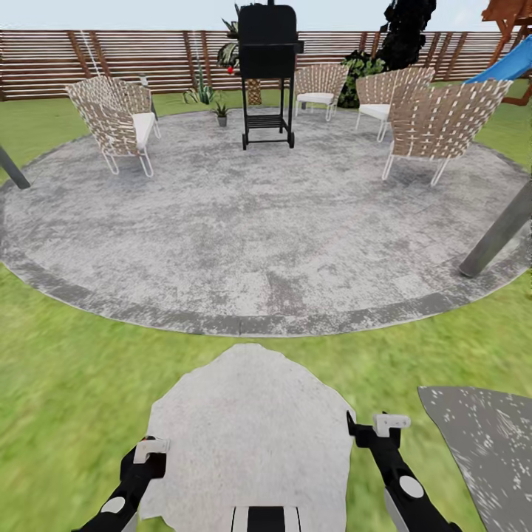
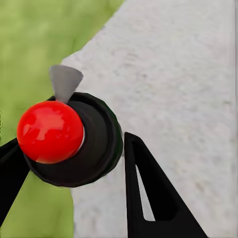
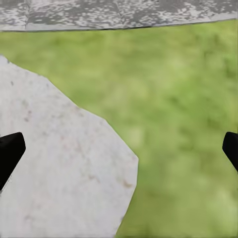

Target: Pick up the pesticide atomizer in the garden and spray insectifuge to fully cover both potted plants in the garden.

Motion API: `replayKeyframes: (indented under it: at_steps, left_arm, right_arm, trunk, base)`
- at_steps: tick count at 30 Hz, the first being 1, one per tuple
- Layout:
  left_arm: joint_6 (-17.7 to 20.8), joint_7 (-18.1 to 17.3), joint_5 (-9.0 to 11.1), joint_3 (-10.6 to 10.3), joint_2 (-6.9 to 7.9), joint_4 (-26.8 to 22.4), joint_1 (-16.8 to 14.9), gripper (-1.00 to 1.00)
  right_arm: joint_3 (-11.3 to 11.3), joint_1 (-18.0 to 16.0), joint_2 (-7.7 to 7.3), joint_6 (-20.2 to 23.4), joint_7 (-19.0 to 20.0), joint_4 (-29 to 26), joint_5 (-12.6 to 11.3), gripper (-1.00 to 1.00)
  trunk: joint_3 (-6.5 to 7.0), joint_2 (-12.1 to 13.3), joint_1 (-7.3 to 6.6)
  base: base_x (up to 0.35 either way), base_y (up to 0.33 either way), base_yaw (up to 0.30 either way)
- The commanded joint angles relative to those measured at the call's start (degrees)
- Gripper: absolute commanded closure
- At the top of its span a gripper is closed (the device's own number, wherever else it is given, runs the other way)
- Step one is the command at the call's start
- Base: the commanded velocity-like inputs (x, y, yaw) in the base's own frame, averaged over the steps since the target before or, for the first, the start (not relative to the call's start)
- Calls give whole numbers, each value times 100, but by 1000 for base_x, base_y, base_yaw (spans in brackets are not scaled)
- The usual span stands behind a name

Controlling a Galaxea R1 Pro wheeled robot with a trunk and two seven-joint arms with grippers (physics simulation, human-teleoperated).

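The pesticide atomizer (image 2: pixel 74 139), a round black body with a red ball top and a grey cone nozzle, sits between the black fingers of my left gripper (image 2: pixel 69 146), which is shut on it over a pale stepping stone. In the head view my left gripper (image 1: pixel 148 454) and right gripper (image 1: pixel 378 432) hang low over that stone (image 1: pixel 251 436). The right gripper (image 3: pixel 119 151) is open, its fingertips (image 3: pixel 10 156) spread wide above stone and grass. One potted plant (image 1: pixel 221 111) in a small grey pot stands far off beside the grill at the patio's back edge.
A round grey paved patio (image 1: pixel 258 222) lies ahead on the lawn. A black grill (image 1: pixel 267 74) stands at its back. Woven chairs stand at the left (image 1: pixel 118 122) and right (image 1: pixel 436 122). A slanted grey post (image 1: pixel 496 236) rises at the right, and the brown slatted fence (image 1: pixel 148 63) lies behind.
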Motion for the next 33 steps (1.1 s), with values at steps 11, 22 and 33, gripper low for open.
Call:
replayKeyframes:
  at_steps: [11,22,33]
  left_arm:
    - [-24,63,-49,46,51,19,80,100]
    - [-351,93,23,85,102,8,774,100]
    - [-837,100,262,83,89,74,1387,100]
  right_arm:
    - [-46,3,-58,-48,-31,251,21,-100]
    - [-19,6,-84,-584,-21,1533,115,-100]
    - [1,7,-235,-1732,-555,3391,157,-100]
  trunk:
    - [278,14,-29]
    - [618,28,-58]
    - [961,43,-86]
  base:
    - [0,0,0]
    - [0,0,0]
    - [0,0,0]
